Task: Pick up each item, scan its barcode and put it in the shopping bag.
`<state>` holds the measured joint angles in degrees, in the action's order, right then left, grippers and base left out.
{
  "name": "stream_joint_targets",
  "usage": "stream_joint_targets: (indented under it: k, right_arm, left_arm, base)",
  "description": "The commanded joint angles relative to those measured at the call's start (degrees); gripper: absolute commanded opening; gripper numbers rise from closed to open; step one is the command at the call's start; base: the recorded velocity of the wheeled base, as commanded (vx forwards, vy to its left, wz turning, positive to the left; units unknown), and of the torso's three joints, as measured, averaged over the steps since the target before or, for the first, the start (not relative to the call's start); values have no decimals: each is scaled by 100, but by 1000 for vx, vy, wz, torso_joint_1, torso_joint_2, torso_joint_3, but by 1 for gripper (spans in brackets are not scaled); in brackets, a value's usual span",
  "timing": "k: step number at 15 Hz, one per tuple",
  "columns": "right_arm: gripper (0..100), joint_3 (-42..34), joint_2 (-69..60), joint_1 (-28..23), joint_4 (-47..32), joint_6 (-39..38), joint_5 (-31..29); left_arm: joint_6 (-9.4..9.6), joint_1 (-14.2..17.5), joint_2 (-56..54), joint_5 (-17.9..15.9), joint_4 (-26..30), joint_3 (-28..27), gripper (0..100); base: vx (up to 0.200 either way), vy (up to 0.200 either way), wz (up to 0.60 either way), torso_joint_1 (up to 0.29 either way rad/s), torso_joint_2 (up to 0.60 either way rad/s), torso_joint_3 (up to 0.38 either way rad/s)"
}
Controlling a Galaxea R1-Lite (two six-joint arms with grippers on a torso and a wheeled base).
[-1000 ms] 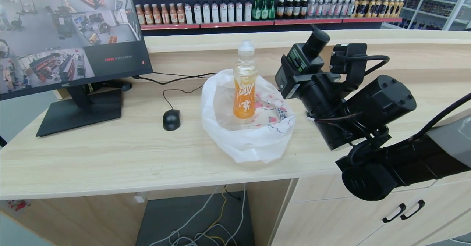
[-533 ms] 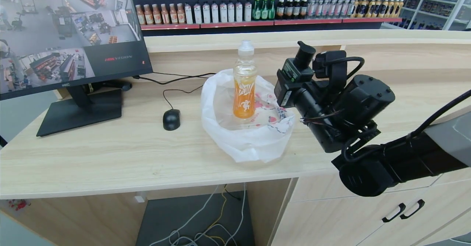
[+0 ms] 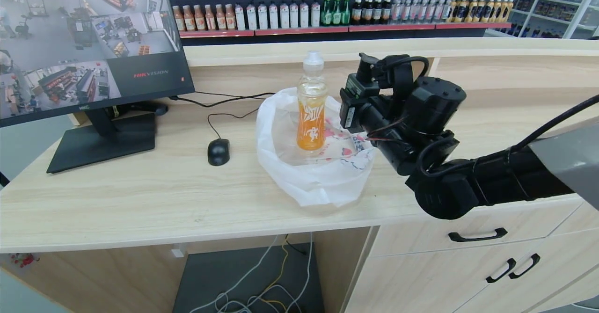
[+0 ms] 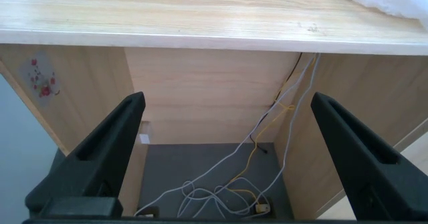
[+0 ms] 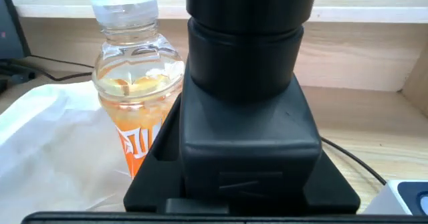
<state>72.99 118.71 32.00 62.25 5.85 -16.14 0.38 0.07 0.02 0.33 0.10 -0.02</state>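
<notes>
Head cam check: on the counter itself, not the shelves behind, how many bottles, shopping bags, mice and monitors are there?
Bottle: 1
Shopping bag: 1
Mouse: 1
Monitor: 1
Total: 4

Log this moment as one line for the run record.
bottle: upright in shopping bag on counter | right gripper: holds scanner beside bottle | left gripper: open, below counter edge

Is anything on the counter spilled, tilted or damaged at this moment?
Nothing stands out. The bottle stands upright inside the white bag with its cap on, and no liquid shows on the counter. The bag is crumpled but looks whole.
</notes>
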Motion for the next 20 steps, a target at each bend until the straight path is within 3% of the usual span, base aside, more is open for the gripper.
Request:
stream_joint_targets:
  k: [1,20]
  right_arm:
    - [0,251,354,-36,-11,-5,6]
    - [0,594,1374,-317,288,-190,190]
  left_arm:
    - [-3,1,-2,2,-1,2,100]
    - [6,1,-2,2,8,2,100]
  base:
    - [0,0,0,0,0,0]
    - [0,0,0,0,0,0]
